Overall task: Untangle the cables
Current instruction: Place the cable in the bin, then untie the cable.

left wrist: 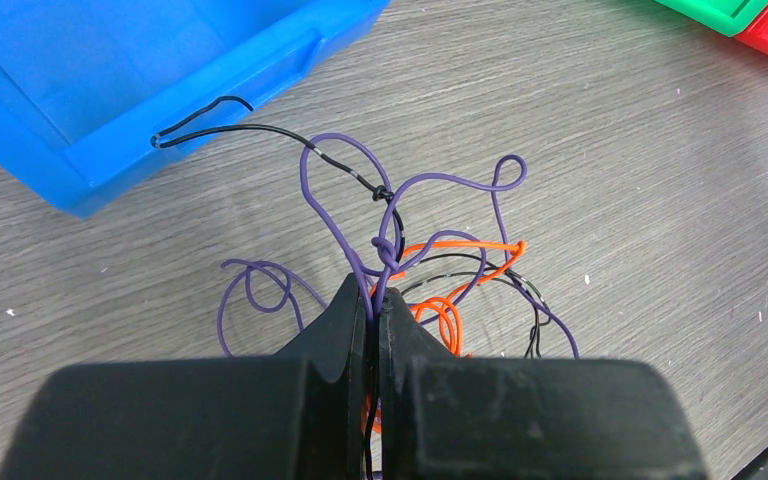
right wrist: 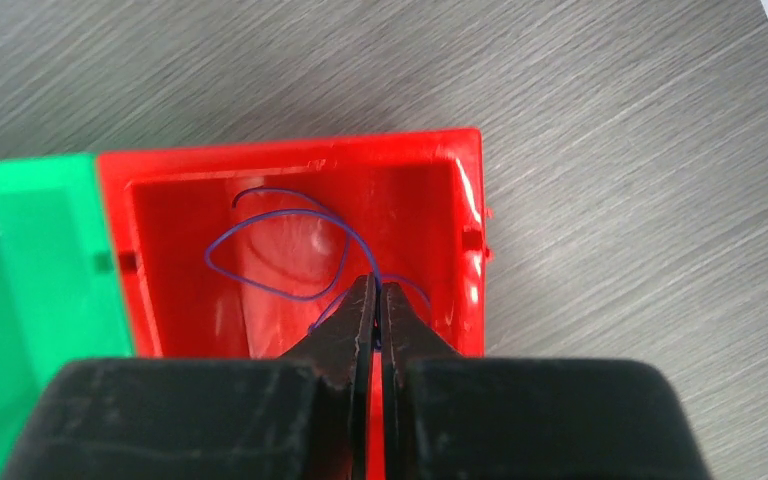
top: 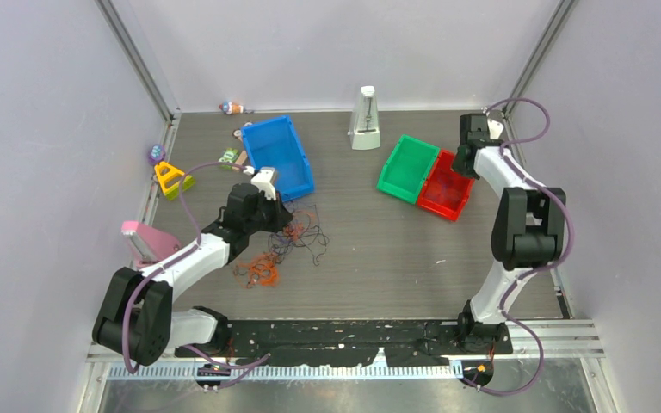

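Currently, the left end effector (left wrist: 373, 297) is clamping with its fingers pressed together, pinching purple and orange strands of the cables (left wrist: 460, 243) just below a small knot. The cables are lying as a loose tangle on the worktop (left wrist: 610, 150), just beside the blue bin (left wrist: 110, 90). One black strand end is resting against that bin's wall. In the top view, a separate orange clump (top: 258, 271) is sitting nearer the arm bases. The right end effector (right wrist: 377, 287) is likewise clamping fully closed on a thin purple strand (right wrist: 344, 245), which is looping inside the red bin (right wrist: 290, 150), next to the green bin (right wrist: 20, 250).
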Robot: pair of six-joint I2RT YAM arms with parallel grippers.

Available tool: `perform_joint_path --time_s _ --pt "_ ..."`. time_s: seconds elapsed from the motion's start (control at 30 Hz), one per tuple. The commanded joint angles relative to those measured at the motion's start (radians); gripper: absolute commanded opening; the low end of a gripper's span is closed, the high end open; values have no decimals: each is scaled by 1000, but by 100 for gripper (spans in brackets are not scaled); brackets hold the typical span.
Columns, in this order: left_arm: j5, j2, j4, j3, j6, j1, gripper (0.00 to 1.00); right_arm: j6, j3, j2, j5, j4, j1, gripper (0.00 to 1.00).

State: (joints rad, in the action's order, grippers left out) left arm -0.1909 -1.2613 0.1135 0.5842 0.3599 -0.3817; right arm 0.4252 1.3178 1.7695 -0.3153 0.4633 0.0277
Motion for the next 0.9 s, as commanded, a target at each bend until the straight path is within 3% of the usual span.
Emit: perform_joint_path --time_s 0.0,0.1,0.17,0.2,0.27,0.4,0.67,0.87 --pt "14 1 23 27 -11 -8 0 32 138 78 -112 45 -4 5" --pt "15 3 21 28 -12 -9 0 31 177 111 -107 50 -4 13" --pt "15 5 19 29 -13 -10 0 24 190 106 -85 59 -4 25" --pt "17 5 19 29 -13 -11 0 19 191 98 -77 62 -4 41" --pt "19 7 19 28 -14 -11 0 15 174 55 -50 57 -4 56" --pt "22 12 18 27 -14 -13 0 5 114 -57 1 40 -6 71" --pt "23 16 16 26 -16 -14 0 -53 -69 -244 84 25 -61 76" --pt "21 17 14 27 -16 -17 0 -37 -202 -374 25 17 -135 68"
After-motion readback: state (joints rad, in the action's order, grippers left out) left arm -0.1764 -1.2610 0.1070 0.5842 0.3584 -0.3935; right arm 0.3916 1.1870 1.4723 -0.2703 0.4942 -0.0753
